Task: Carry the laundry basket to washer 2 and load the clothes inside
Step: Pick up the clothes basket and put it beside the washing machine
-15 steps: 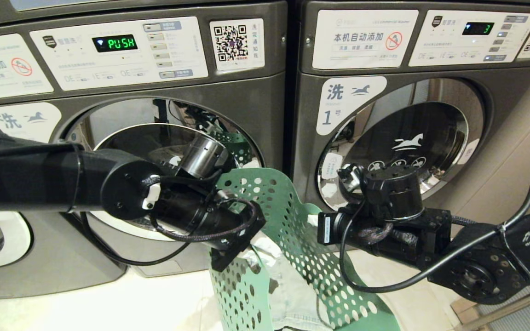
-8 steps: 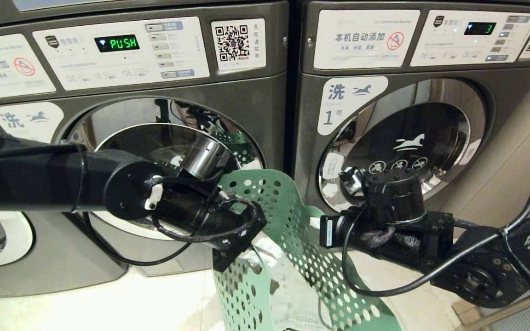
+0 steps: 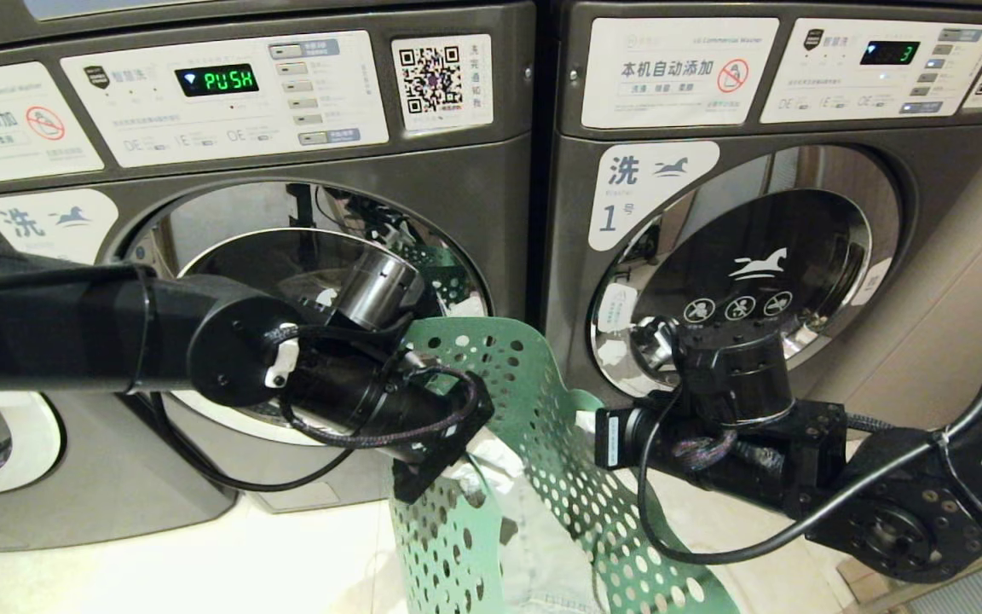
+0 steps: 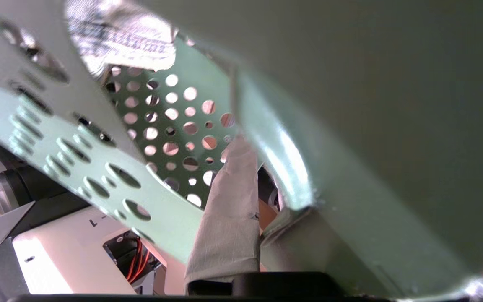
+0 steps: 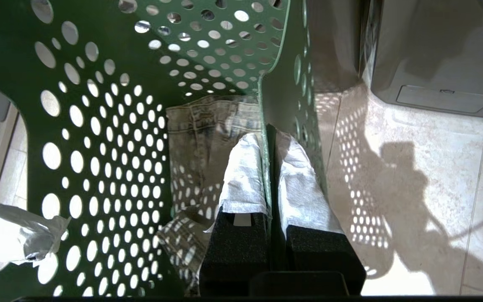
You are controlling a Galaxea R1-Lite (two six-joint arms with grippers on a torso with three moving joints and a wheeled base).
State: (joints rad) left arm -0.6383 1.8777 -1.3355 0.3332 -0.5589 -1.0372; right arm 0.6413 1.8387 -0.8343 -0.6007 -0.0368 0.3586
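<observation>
- While the laundry basket [image 3: 534, 443] hangs between the two arms in the head view, it is held above the pale floor [image 3: 201, 563], in front of the gap between two dark grey front-loaders. The left machine [image 3: 491, 205], whose display reads PUSH, has its numeral hidden behind the left arm; I judge it to be washer 2, since the right machine [image 3: 653, 192] is labelled 1. Both round doors appear shut.
- Head view, arms: the left end effector [image 3: 436, 465] meets the basket's near-left wall; the right end effector [image 3: 606, 435] meets its right wall. The clothes [image 3: 542, 546], pale denim, lie inside the basket.
- Left wrist view: one cloth-wrapped finger [image 4: 229, 209] lies against the perforated wall of the basket [image 4: 174, 126] at the edge of an opening. Its partner is hidden, yet the jaws stand narrow, and I judge them clamped on the wall.
- Right wrist view: the two wrapped fingers [image 5: 241, 176] stand nearly together with the basket's thin wall [image 5: 266, 105] pinched between them. The denim [image 5: 203, 138] rests on the basket bottom, well below the rim.
- Judgement on the step in hand: the carry seems close to its end. To do it well, both grips should stay firm and the arms level with each other, so that the flexible wall does not twist free. The basket should be lowered to the floor clear of the left door's swing, because that door must open before the denim can be loaded.
</observation>
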